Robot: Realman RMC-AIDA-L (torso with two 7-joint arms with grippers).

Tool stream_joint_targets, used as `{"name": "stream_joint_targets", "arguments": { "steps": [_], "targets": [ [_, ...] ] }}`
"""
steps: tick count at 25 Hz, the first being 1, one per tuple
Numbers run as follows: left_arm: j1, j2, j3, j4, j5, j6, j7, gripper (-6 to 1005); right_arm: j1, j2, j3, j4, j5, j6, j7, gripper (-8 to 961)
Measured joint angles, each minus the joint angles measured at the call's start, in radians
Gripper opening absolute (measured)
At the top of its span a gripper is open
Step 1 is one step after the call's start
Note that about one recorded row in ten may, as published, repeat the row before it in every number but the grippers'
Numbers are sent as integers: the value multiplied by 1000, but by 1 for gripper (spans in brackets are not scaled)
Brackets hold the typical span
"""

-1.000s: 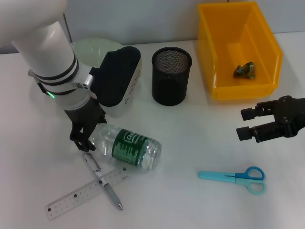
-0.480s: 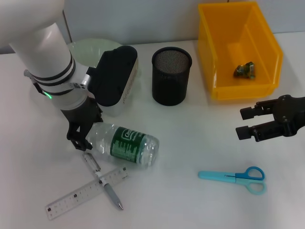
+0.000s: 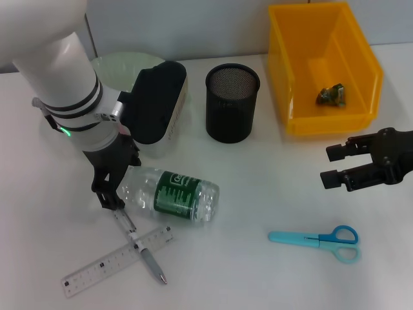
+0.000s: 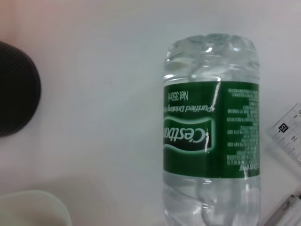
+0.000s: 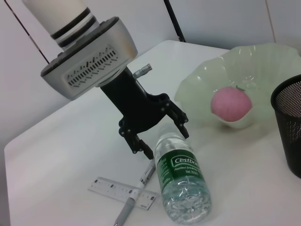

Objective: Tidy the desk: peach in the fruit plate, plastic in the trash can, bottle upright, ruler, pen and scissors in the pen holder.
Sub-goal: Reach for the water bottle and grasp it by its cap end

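Lying on its side on the white desk [image 3: 258,271], clear water bottle [image 3: 171,196] with green label, cap end toward the left gripper [image 3: 111,187]. Left gripper down at the neck end, fingers spread to either side of the cap; right wrist view shows the black fingers [image 5: 181,123] open and straddling the bottle top, whether they touch it cannot be told. Just in front of the bottle: clear ruler [image 3: 116,260] flat on the desk, pen [image 3: 139,245] lying crossed over it, pen's upper end near the left gripper. Scissors [image 3: 316,240], blue handles, closed, flat on the desk well to the right of the bottle. Black mesh pen holder [image 3: 231,103] upright behind the bottle. Pale green fruit plate [image 5: 254,70] at back left, partly hidden by the left arm in head view; pink peach [image 5: 229,104] sits in it. Yellow bin [image 3: 322,68] at back right, a small crumpled piece of plastic [image 3: 331,95] inside. Right gripper [image 3: 335,166] hovers over the desk in front of the bin, above the scissors, fingers apart, holding nothing.
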Motion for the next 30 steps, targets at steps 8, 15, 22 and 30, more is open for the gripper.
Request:
{"name": "stream_joint_targets", "arguments": {
  "steps": [8,15,22,30],
  "targets": [
    [16,3,-1,0,10,-9,-21,838,-2,0,1,0,0,0,-4,802],
    [29,5,-7,0,54,-25,-36,833,-3,0,2,1,0,0,-6,802],
    [39,6,-15,11,55,-35,-37,832,-1,0,0,0,0,0,-7,802],
    [52,4,-9,11,55,-63,-37,830,-2,0,0,0,0,0,-9,802]
  ]
}}
